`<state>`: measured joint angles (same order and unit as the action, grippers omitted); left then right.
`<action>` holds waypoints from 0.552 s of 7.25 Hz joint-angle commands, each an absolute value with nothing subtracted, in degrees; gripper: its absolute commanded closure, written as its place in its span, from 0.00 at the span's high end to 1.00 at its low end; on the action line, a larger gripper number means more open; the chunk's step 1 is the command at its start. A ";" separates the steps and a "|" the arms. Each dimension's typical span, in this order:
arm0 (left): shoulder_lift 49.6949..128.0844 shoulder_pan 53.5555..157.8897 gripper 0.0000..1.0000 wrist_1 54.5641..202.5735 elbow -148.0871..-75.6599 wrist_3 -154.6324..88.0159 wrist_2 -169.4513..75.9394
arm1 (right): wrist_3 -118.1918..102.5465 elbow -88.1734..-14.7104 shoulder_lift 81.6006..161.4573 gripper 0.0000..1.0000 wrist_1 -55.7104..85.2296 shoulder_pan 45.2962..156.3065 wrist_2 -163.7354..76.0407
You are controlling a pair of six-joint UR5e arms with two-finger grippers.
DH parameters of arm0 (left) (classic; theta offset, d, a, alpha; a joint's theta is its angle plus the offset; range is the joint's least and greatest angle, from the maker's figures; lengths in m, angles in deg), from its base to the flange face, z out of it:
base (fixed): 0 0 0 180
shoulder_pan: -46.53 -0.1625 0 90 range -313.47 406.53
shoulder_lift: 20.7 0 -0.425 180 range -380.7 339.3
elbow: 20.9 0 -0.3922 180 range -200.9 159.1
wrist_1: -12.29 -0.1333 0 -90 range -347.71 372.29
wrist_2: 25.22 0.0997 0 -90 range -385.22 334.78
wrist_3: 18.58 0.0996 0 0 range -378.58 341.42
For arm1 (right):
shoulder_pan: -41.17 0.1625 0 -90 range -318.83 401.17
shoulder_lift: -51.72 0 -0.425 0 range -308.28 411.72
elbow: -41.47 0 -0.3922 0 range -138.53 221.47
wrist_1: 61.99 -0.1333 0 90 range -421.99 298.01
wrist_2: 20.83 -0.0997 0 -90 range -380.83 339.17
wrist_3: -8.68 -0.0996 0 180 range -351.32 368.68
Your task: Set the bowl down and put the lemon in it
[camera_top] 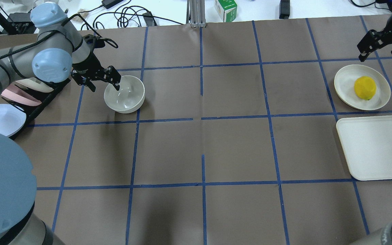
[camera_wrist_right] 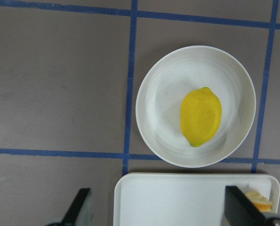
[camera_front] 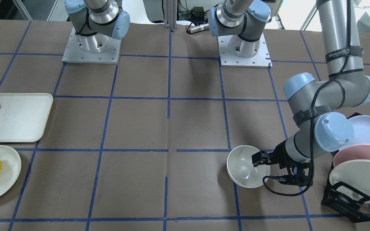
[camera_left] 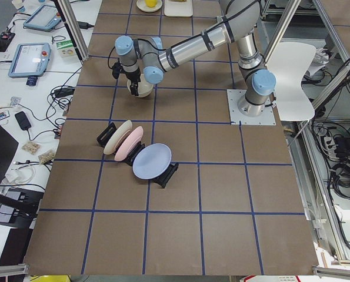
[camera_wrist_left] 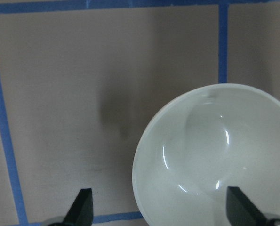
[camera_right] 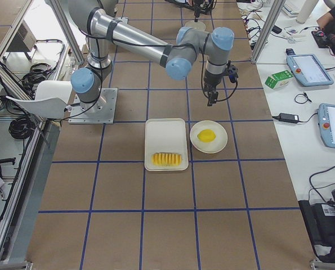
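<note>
Closest, the small deep off-white glossy bowl point(camera_wrist_left: 210, 155) stands by the tabletop's point(camera_top: 237, 149) left edge beside racked pastel plates point(camera_front: 361, 154); my left claw point(camera_top: 104, 87), fingers parted, hovers above its rim. Near the right edge the bright yellow oval lemon point(camera_wrist_right: 201, 116) lies on a shallow off-white plate point(camera_wrist_right: 163, 89); my right claw point(camera_top: 378, 55) gapes.

Bowl point(camera_left: 140, 90): off-white, on the table point(camera_left: 222, 205), tucked under the near arm's wrist.
Near arm point(camera_left: 189, 47): stretched from its base across to the bowl.
Rack point(camera_left: 106, 135): black, holds three tilted plates: off-white point(camera_left: 117, 138), pink point(camera_left: 131, 144), pale blue point(camera_left: 152, 162).
Lemon point(camera_left: 151, 3): far end, on a small plate point(camera_left: 143, 7) beside a white tray point(camera_left: 179, 8).
Chair point(camera_left: 295, 76): white, behind the arm's base.
</note>
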<state>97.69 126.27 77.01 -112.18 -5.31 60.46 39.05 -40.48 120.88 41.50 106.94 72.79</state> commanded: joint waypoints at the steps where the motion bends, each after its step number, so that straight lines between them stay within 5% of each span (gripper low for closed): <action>1: 99.96 125.89 1.00 74.17 -113.63 -5.91 60.30 | 46.78 -40.00 113.62 1.00 49.14 104.64 73.13; 2: 100.32 125.89 1.00 73.73 -113.72 -6.44 59.95 | 47.95 -40.10 111.51 1.00 49.63 102.63 72.09; 4: 100.32 125.81 0.24 73.64 -113.54 -5.66 60.12 | 48.76 -40.27 107.47 1.00 53.22 102.43 71.99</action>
